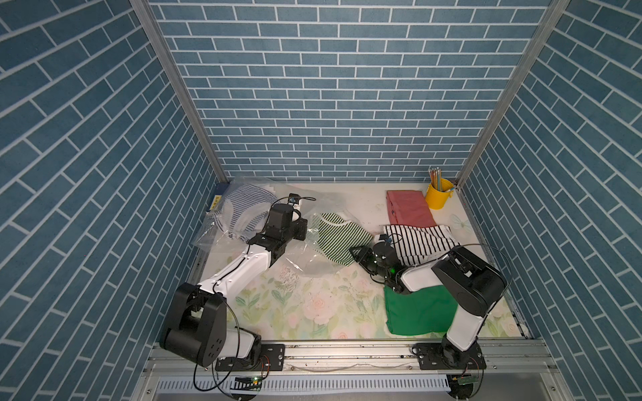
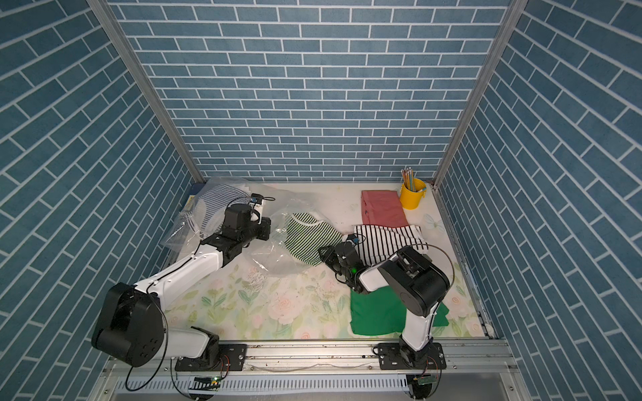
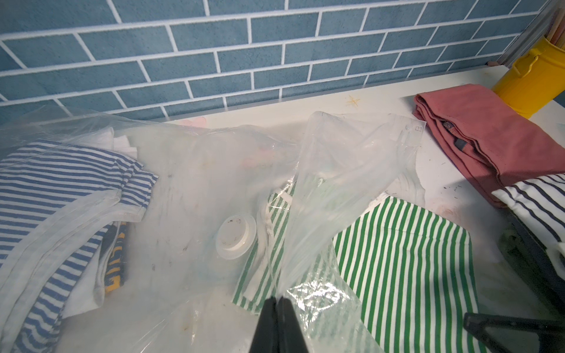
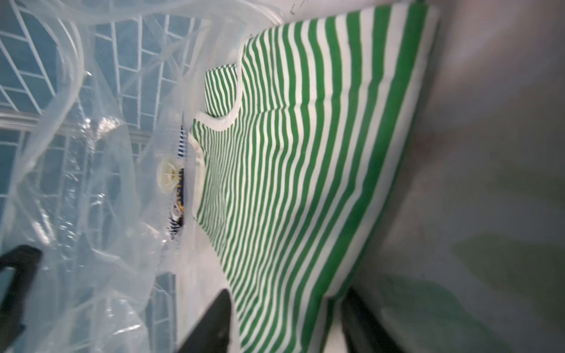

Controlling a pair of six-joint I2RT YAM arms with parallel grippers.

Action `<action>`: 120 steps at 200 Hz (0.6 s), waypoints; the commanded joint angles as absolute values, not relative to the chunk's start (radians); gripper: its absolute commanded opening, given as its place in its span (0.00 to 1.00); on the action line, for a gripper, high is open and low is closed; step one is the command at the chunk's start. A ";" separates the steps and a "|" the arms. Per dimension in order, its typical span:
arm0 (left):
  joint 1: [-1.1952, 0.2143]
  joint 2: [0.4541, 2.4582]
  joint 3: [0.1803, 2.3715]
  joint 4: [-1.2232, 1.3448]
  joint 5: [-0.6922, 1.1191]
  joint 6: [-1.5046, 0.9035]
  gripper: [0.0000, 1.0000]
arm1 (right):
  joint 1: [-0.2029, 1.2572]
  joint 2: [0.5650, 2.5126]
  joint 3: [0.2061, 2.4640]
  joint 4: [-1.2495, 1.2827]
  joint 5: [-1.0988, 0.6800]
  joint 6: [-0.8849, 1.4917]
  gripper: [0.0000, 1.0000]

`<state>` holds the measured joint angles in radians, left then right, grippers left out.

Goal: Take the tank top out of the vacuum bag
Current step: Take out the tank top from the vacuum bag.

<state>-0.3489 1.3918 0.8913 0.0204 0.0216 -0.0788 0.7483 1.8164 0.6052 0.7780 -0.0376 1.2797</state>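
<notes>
**Tank top half out of the bag mouth, hem between the right jaws**

The vacuum bag film is pinched in the fully closed left gripper. In both top views the green-striped tank top is laid with its long axis from 10 to 4 o'clock, straps under the film. Its hem is straddled by the nearer right gripper, whose jaws are parted and not seen to press.
</notes>
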 commanded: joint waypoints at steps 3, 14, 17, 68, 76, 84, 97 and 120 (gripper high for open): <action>-0.341 1.393 0.897 0.015 0.015 -0.079 0.01 | 0.746 1.836 0.640 0.742 -0.024 1.254 0.20; -0.340 1.393 0.897 0.016 0.017 -0.080 0.01 | 0.743 1.822 0.650 0.715 -0.026 1.226 0.00; -0.340 1.394 0.898 0.015 0.017 -0.080 0.01 | 0.741 1.817 0.651 0.708 -0.025 1.217 0.00; -0.341 1.390 0.898 0.016 0.012 -0.078 0.01 | 0.731 1.649 0.715 0.441 0.009 1.007 0.00; -0.341 1.391 0.899 0.014 0.012 -0.077 0.01 | 0.729 1.619 0.739 0.376 0.016 0.964 0.00; -0.341 1.390 0.899 0.015 0.012 -0.078 0.01 | 0.729 1.590 0.764 0.313 0.025 0.921 0.00; -0.341 1.390 0.897 0.016 0.012 -0.077 0.01 | 0.726 1.549 0.806 0.205 0.041 0.857 0.00; -0.341 1.393 0.899 0.015 0.013 -0.078 0.01 | 0.717 1.477 0.869 0.055 0.061 0.766 0.00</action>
